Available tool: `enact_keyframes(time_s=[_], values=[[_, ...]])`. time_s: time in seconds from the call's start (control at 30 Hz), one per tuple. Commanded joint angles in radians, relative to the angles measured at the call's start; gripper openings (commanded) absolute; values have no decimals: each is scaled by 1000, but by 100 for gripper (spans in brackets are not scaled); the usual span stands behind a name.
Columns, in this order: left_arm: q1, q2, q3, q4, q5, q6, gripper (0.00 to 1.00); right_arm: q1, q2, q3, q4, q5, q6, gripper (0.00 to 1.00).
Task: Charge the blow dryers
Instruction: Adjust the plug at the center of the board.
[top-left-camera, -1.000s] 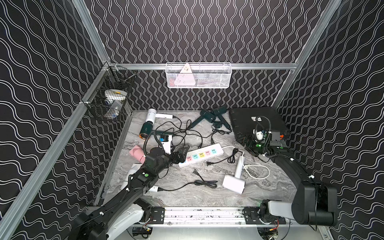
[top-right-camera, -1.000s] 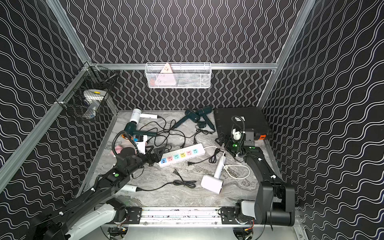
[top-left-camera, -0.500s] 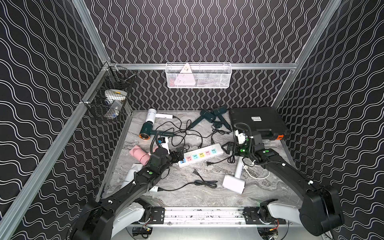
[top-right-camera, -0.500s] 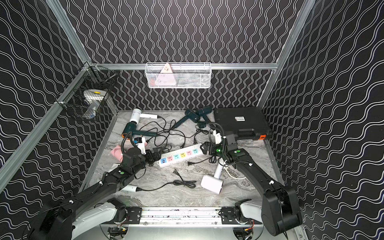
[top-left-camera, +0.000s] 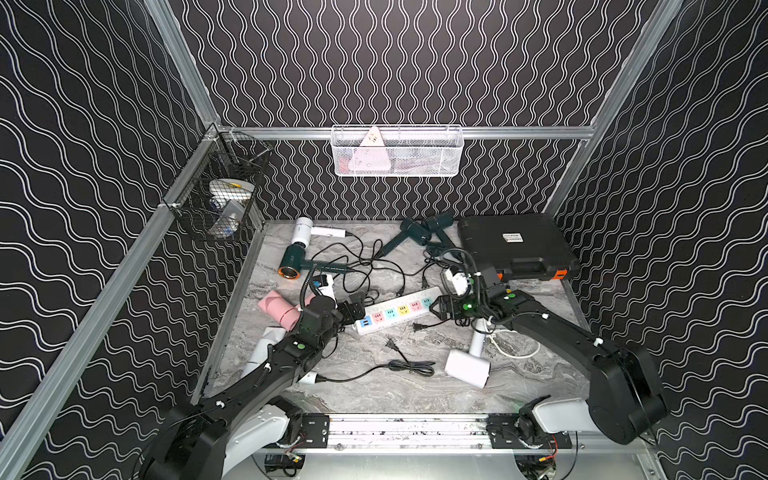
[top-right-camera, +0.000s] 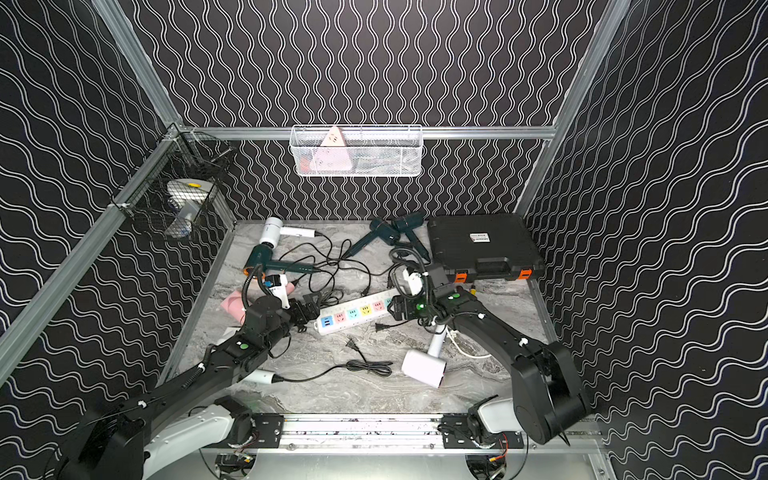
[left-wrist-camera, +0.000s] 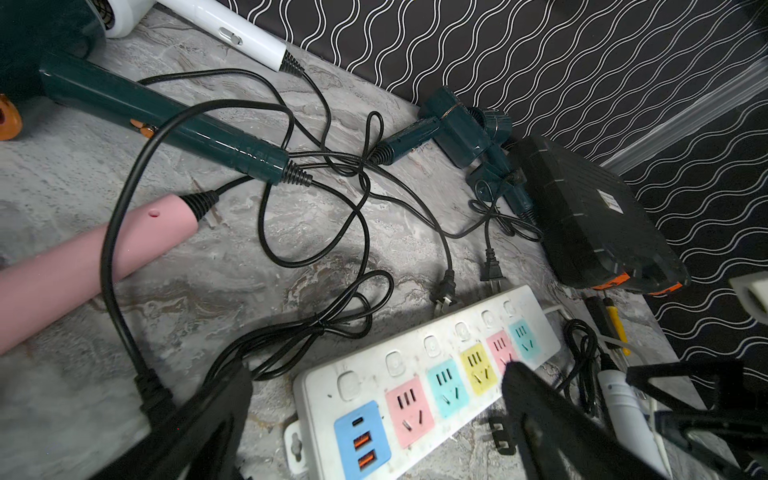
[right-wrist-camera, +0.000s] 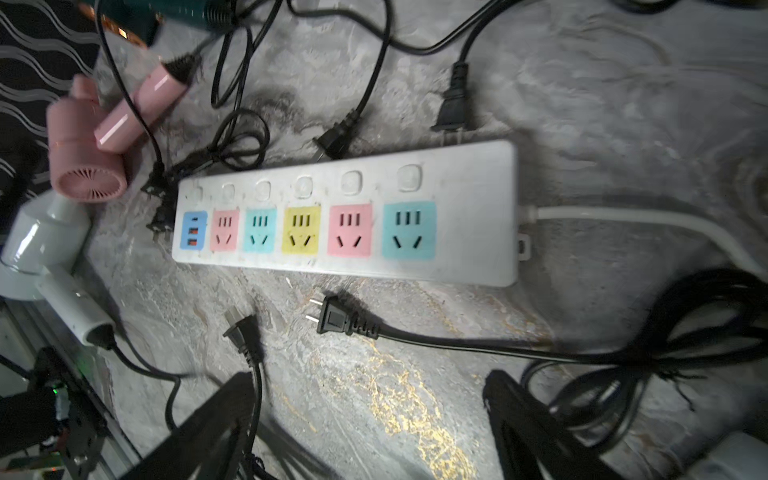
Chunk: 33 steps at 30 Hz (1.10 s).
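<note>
Several blow dryers lie around a white power strip (top-left-camera: 397, 313): a pink one (top-left-camera: 276, 307), a copper-ringed teal one (top-left-camera: 293, 259), a white one (top-left-camera: 302, 230) at the back, two teal ones (top-left-camera: 415, 232) and a white one (top-left-camera: 467, 365) in front. No plug sits in the strip's coloured sockets (right-wrist-camera: 301, 228). My left gripper (top-left-camera: 355, 309) stands open over the strip's USB end (left-wrist-camera: 361, 436). At the strip's other end my right gripper (top-left-camera: 436, 309) is open above bare table, close to a loose black plug (right-wrist-camera: 332, 320).
A black case with orange latches (top-left-camera: 515, 245) lies at the back right. Tangled black cords (top-left-camera: 361, 266) cover the middle, with loose plugs (top-left-camera: 390, 344) in front of the strip. A white wire basket (top-left-camera: 397, 151) and a black one (top-left-camera: 224, 199) hang on the walls.
My right arm has swung from the black case down to the strip's right end. The left gripper has dipped lower over the strip's left end.
</note>
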Motion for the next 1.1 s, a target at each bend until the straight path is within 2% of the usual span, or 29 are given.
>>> enact_keyframes(time_s=[0.0,0.23,0.4,0.8,0.9,1.07], values=[[1,3,1,15,-24,1,99,56,53,29,-72,62,-71,88],[1,1,1,14,-27,5,99,159,172,102,-142,136,-136,73],[1,5,4,11,-27,8,99,200,268,169,-176,162,-180,53],[1,7,8,9,-24,10,99,205,378,226,-204,166,-239,52],[0,11,9,7,-24,9,99,205,402,236,-210,172,-241,44],[0,8,8,11,-16,8,99,205,412,236,-195,159,-242,44]])
